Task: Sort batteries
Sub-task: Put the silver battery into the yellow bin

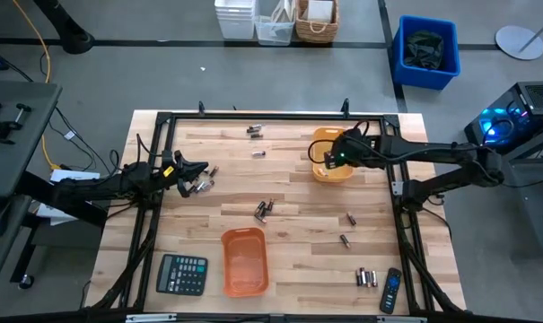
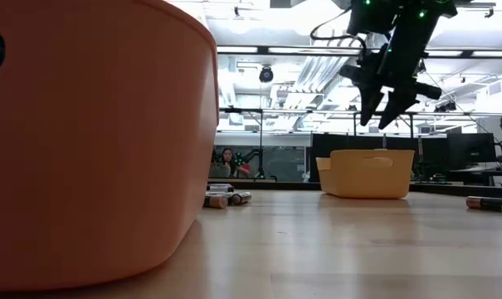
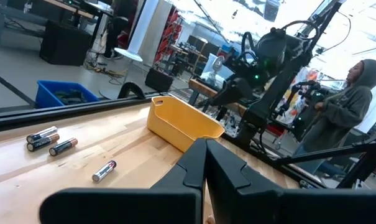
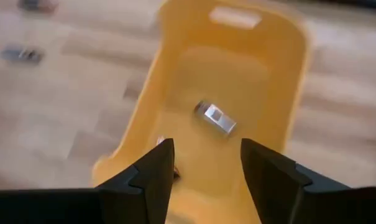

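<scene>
Small cylindrical batteries lie scattered on the wooden table: a cluster (image 1: 202, 186) beside my left gripper, others at the far side (image 1: 253, 132), the middle (image 1: 264, 211) and near right (image 1: 367, 278). My left gripper (image 1: 202, 169) is shut well above the table's left part, with nothing showing between its fingers (image 3: 205, 163). My right gripper (image 4: 206, 168) is open above the yellow tray (image 1: 332, 170), clear of it in the low view (image 2: 382, 116). Two batteries lie on the yellow tray's floor.
An orange tray (image 1: 244, 260) stands at the near middle, with a black calculator (image 1: 181, 274) to its left. A black remote (image 1: 392, 289) lies at the near right. A black frame (image 1: 280, 115) rims the table. A person (image 3: 349, 106) stands beyond the table.
</scene>
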`<state>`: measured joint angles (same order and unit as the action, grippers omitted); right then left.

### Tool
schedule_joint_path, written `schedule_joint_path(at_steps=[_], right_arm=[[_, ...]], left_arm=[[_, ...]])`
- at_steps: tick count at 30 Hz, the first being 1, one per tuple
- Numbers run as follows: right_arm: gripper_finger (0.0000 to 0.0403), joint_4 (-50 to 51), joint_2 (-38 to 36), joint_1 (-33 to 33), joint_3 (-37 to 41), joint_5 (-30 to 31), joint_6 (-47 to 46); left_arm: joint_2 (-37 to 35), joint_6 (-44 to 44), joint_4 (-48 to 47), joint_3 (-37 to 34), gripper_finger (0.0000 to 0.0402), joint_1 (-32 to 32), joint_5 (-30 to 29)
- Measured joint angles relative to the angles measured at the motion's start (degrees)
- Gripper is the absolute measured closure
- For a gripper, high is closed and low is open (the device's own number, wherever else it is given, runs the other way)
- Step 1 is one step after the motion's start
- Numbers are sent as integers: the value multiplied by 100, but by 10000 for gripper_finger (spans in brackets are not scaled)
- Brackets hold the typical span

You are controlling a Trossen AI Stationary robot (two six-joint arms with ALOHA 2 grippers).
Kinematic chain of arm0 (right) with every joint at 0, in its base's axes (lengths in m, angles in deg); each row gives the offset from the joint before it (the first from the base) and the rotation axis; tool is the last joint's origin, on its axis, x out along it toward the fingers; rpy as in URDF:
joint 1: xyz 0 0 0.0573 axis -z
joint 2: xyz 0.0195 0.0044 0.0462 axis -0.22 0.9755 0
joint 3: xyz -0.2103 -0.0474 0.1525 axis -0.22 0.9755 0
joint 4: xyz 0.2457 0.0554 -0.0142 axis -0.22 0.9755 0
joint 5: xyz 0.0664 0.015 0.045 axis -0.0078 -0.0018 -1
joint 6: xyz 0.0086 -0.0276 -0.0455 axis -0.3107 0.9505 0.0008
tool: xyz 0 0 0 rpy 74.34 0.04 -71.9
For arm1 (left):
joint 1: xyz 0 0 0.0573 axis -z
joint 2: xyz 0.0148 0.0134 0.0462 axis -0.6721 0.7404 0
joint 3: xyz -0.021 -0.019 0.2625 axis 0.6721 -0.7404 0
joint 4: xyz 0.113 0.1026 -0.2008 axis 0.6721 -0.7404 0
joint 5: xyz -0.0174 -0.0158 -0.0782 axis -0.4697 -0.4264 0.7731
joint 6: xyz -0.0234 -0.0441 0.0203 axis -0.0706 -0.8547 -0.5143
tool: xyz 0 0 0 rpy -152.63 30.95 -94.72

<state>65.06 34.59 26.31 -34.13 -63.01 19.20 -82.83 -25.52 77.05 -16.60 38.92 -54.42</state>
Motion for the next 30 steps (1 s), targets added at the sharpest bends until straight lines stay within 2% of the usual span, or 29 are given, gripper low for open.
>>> schedule_joint_path(at_steps=[2,5,8,14,18,21,24,30], right_arm=[[219,4,-117,-193,-5,-940,4],[220,53,-220,-924,-11,-2503,-479],[220,53,-290,-2121,-13,-3204,-1413],[220,98,69,-4628,-13,-3156,-4144],[220,61,582,-5651,-13,-3213,-5681],[220,-206,960,-6013,-11,-3389,-6498],[220,-643,1238,-6096,-11,-3245,-6934],[220,-638,1871,-6034,-11,-3085,-7057]], left_arm=[[0,0,0,-1,401,0,0],[0,1,0,0,401,2,0],[0,1,0,-2,401,0,0],[0,1,0,-1,401,1,0],[0,0,2,0,401,0,0],[0,0,1,0,401,2,0],[0,0,0,-2,401,1,0],[0,1,1,0,401,1,0]])
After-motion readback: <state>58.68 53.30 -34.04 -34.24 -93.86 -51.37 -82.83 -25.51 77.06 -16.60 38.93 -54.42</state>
